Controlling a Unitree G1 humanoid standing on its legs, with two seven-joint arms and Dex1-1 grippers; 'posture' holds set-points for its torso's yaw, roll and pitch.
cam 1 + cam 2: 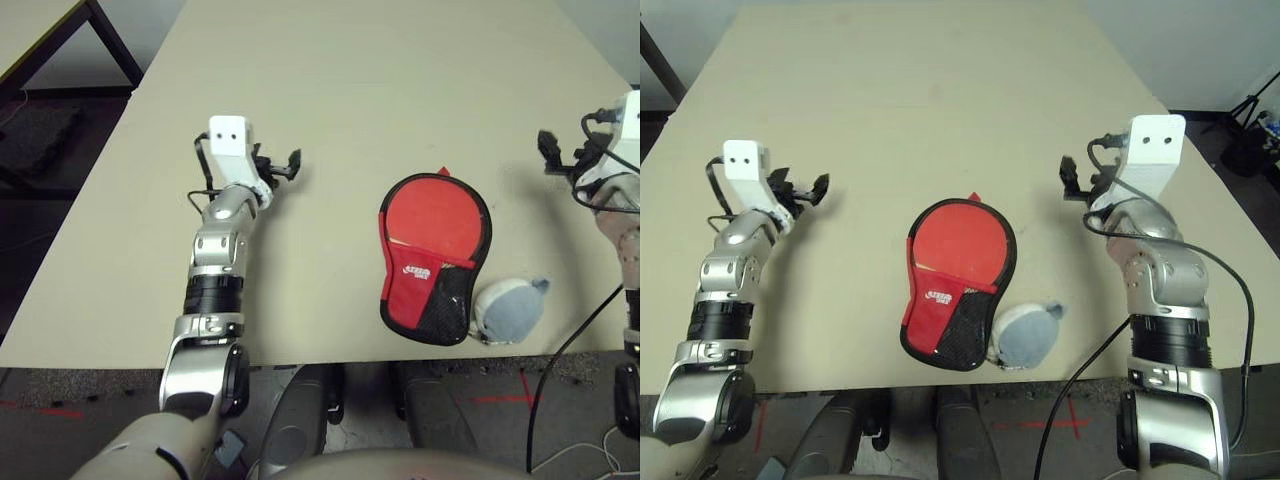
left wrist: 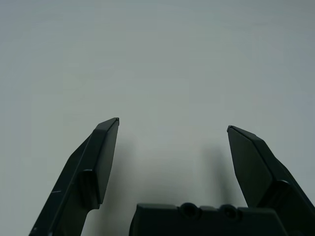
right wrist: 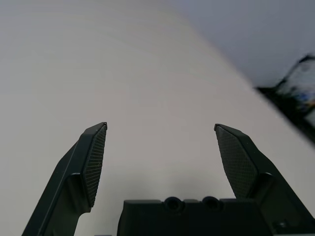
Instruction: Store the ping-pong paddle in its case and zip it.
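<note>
The ping-pong paddle [image 1: 958, 238] lies inside the case [image 1: 952, 335], its red face showing through the case's open upper part, the black mesh pocket and white logo covering its lower end. Both lie flat on the table [image 1: 920, 90], between my two pincers and nearer my body than either. A small grey pouch [image 1: 1028, 335] touches the case on my right-pincer side. My left pincer [image 1: 803, 190] hovers well to the case's left, fingers spread wide, gripping nothing. My right pincer [image 1: 1072, 180] hangs beyond the case's right edge, likewise spread and empty.
</note>
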